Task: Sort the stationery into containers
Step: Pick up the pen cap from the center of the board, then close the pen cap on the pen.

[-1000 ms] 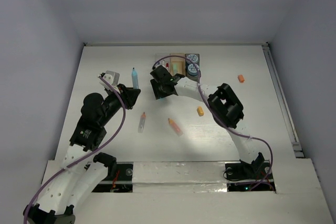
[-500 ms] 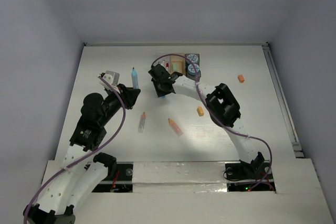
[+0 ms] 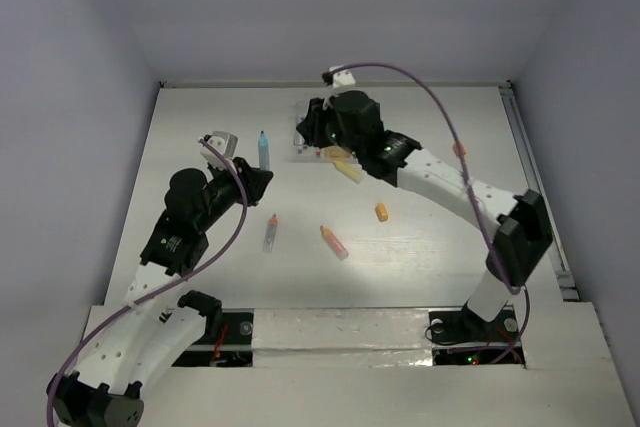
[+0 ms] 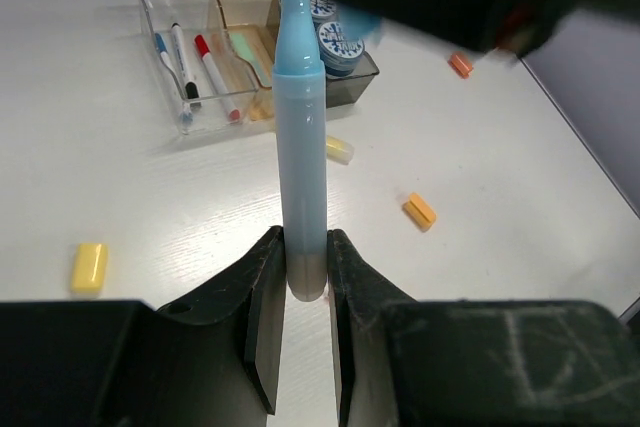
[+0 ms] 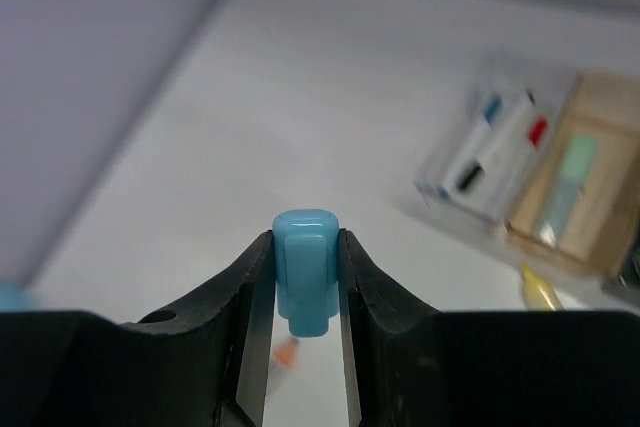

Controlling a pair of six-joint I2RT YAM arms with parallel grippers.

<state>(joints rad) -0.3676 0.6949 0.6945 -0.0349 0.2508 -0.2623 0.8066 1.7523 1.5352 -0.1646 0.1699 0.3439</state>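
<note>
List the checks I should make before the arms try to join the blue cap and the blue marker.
1. Hold of the left gripper on the blue marker: ok, clamped near its rear end.
2. Hold of the right gripper on the blue cap: ok, pinched between both fingers.
3. Marker tip bare and pointing away from the left gripper: ok.
4. Open end of the cap facing the tip: cannot tell.
5. Cap lined up with the tip: not ok; in the top view the two grippers are apart.
</note>
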